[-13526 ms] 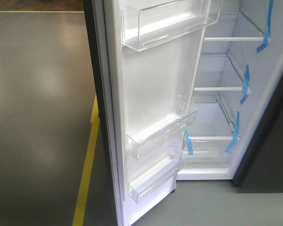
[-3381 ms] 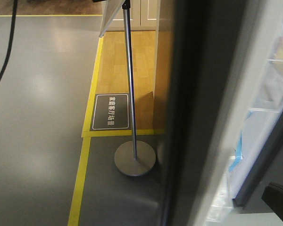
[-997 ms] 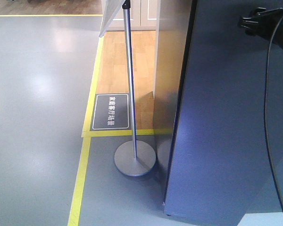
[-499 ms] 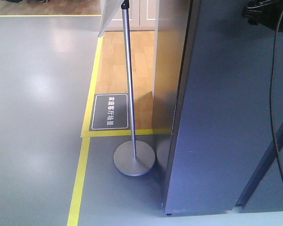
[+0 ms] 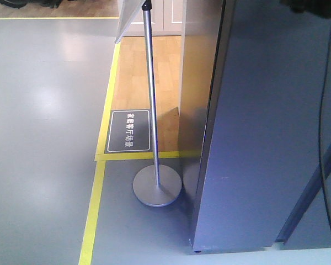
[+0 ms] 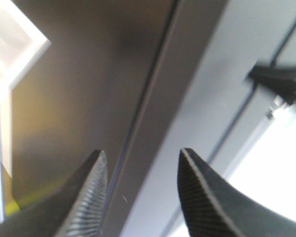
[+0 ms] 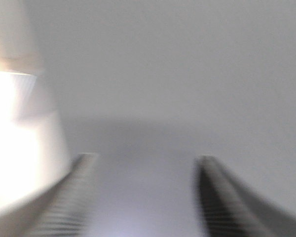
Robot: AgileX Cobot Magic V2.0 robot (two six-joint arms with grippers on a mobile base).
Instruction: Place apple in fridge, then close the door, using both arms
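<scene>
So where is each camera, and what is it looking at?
Front camera: sits high on the robot, looking down at the floor, a sign stand and the door; a cable and dark parts of the robot's arms show.
Left wrist camera: sits behind the left gripper, jaws apart, facing the door's edge.
Right wrist camera: sits behind the right gripper, jaws apart, facing a blurry grey surface.
Front and left wrist views share the door.

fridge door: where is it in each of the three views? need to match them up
Front-facing: the door fills the right half, dark grey outer face, shut.
Left wrist: it runs diagonally across the frame, beyond the open left gripper.
Right wrist: a blurred grey surface, probably the door, behind the open right gripper.
Shared landmark: the door's grey outer face.
</scene>
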